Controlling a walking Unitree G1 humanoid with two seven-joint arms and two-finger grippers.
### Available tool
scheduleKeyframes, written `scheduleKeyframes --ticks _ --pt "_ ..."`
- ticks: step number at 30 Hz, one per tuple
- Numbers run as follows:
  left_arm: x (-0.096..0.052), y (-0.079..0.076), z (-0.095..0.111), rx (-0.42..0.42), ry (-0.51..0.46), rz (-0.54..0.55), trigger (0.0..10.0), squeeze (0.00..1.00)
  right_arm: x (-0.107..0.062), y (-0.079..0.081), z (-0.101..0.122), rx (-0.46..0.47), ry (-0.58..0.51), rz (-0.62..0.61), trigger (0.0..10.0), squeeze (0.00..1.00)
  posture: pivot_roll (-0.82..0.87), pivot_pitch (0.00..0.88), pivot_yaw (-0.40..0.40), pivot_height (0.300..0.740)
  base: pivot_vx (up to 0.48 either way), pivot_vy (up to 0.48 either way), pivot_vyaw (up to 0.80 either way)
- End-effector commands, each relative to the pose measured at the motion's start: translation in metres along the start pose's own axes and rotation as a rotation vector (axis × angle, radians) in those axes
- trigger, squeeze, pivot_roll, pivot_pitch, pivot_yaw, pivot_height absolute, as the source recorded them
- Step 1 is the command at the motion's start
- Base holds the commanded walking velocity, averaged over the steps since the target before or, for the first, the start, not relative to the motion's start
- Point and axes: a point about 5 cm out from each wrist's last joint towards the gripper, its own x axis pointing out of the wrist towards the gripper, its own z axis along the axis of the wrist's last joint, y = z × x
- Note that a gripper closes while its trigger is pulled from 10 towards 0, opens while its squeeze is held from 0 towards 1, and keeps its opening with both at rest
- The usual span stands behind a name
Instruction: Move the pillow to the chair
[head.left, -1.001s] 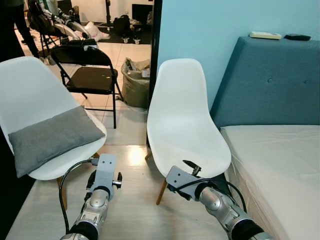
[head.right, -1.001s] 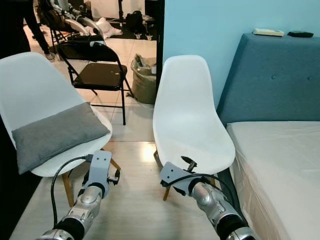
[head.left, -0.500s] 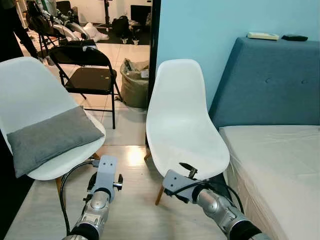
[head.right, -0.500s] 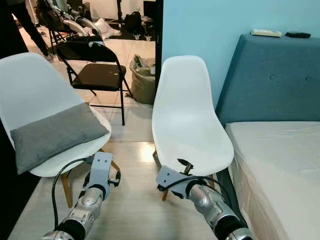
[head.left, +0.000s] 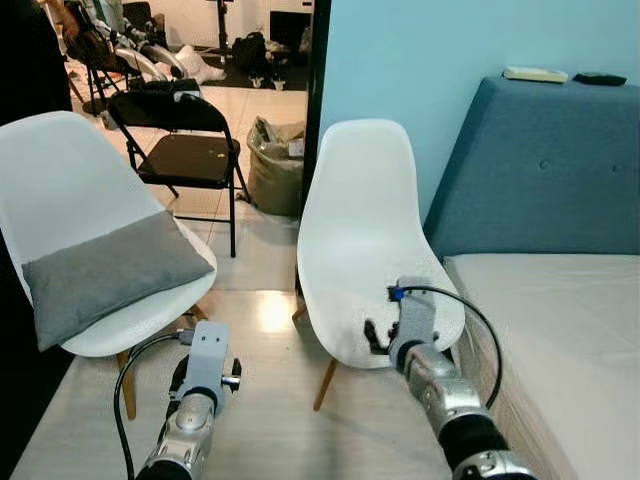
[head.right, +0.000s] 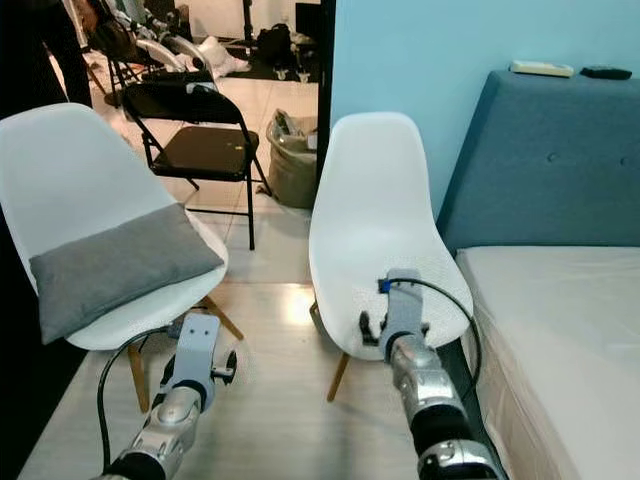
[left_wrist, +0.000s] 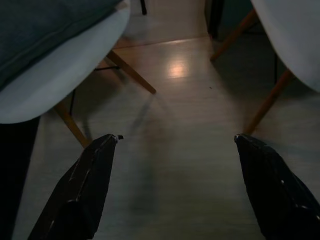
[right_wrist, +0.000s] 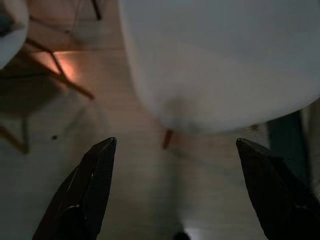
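The grey pillow (head.left: 110, 277) lies on the left white chair (head.left: 60, 190). Both grippers, left (left_wrist: 172, 145) and right (right_wrist: 175, 147), hang spread-fingered, holding nothing, the left near the left chair, the right near the empty right chair (head.left: 365, 230).

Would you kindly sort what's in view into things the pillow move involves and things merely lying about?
Part of the job:
- grey pillow, lying on the left white chair
- empty white chair in the middle
- left pincer and right pincer, both open, low over the floor

Just lying about:
- black folding chair
- bed
- bag by the doorway
- two remotes on the headboard
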Motion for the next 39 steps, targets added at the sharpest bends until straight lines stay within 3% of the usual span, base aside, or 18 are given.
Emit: scheduleKeyframes --ticks 1,3,5,9,14,19,23,24,28,29,30,31,33,36,39 --pt "-0.004 -0.001 -0.008 -0.003 0.023 -0.003 10.0 0.0 -0.002 -0.002 -0.018 0.023 0.015 -0.022 10.0 0.0 -0.04 0.08 -0.058 0.74 0.0 0.0 0.0" --pt "-0.007 -0.001 -0.014 0.004 0.041 -0.003 10.0 0.0 -0.004 0.0 -0.031 -0.097 0.063 -0.034 10.0 0.0 -0.04 0.085 -0.059 0.74 0.0 0.0 0.0" --pt "-0.01 -0.002 -0.021 -0.004 0.064 -0.001 10.0 0.0 -0.008 0.003 -0.046 -0.047 0.098 0.139 10.0 0.0 -0.02 0.091 -0.063 0.74 0.0 0.0 0.0" --pt "-0.012 -0.002 -0.025 -0.037 0.086 0.013 10.0 0.0 -0.01 -0.01 -0.059 -0.037 0.17 0.085 10.0 0.0 -0.01 0.093 -0.062 0.74 0.0 0.0 0.0" --pt "-0.015 0.008 -0.041 -0.107 0.181 0.058 10.0 0.0 -0.013 -0.02 -0.06 -0.031 0.111 0.053 10.0 0.0 -0.02 0.095 -0.046 0.74 0.0 0.0 0.0" --pt "-0.014 0.013 -0.039 -0.07 0.18 0.021 10.0 0.0 -0.017 -0.024 -0.055 -0.036 0.009 0.045 10.0 0.0 -0.02 0.077 -0.043 0.74 0.0 0.0 0.0" --pt "-0.011 -0.004 -0.035 -0.012 0.229 -0.12 10.0 0.0 -0.018 -0.029 -0.051 -0.004 -0.04 0.073 10.0 0.0 -0.01 0.06 -0.039 0.74 0.0 0.0 0.0" --pt "-0.012 -0.011 -0.033 -0.049 0.226 -0.177 10.0 0.0 -0.018 -0.03 -0.051 -0.012 -0.031 0.086 10.0 0.0 -0.01 0.054 -0.043 0.74 0.0 0.0 0.0" --pt "-0.012 -0.018 -0.034 -0.045 0.23 -0.205 10.0 0.0 -0.016 -0.033 -0.052 -0.01 0.0 0.06 10.0 0.0 0.0 0.047 -0.056 0.74 0.0 0.0 0.0" --pt "-0.01 -0.015 -0.032 0.019 0.22 -0.15 10.0 0.0 -0.014 -0.036 -0.055 -0.021 0.053 -0.002 10.0 0.0 0.0 0.048 -0.066 0.74 0.0 0.0 0.0" --pt "-0.01 -0.015 -0.032 0.019 0.22 -0.15 10.0 0.0 -0.014 -0.036 -0.055 -0.021 0.053 -0.002 10.0 0.0 0.0 0.048 -0.066 0.74 0.0 0.0 0.0" --pt "-0.007 -0.009 -0.026 0.077 0.182 -0.069 10.0 0.0 -0.013 -0.042 -0.058 -0.051 0.106 -0.085 10.0 0.0 0.01 0.053 -0.071 0.74 0.0 0.0 0.0" --pt "-0.006 -0.007 -0.024 0.085 0.166 -0.055 10.0 0.0 -0.013 -0.044 -0.059 -0.06 0.114 -0.108 10.0 0.0 0.01 0.056 -0.073 0.74 0.0 0.0 0.0" --pt "-0.005 -0.008 -0.018 0.037 0.128 -0.055 10.0 0.0 -0.013 -0.043 -0.056 -0.042 0.094 -0.087 10.0 0.0 0.01 0.079 -0.083 0.74 0.0 0.0 0.0" --pt "-0.006 0.004 -0.024 -0.029 0.178 0.01 10.0 0.0 -0.013 -0.033 -0.058 -0.104 0.068 -0.001 10.0 0.0 0.02 0.075 -0.086 0.74 0.0 0.0 0.0"
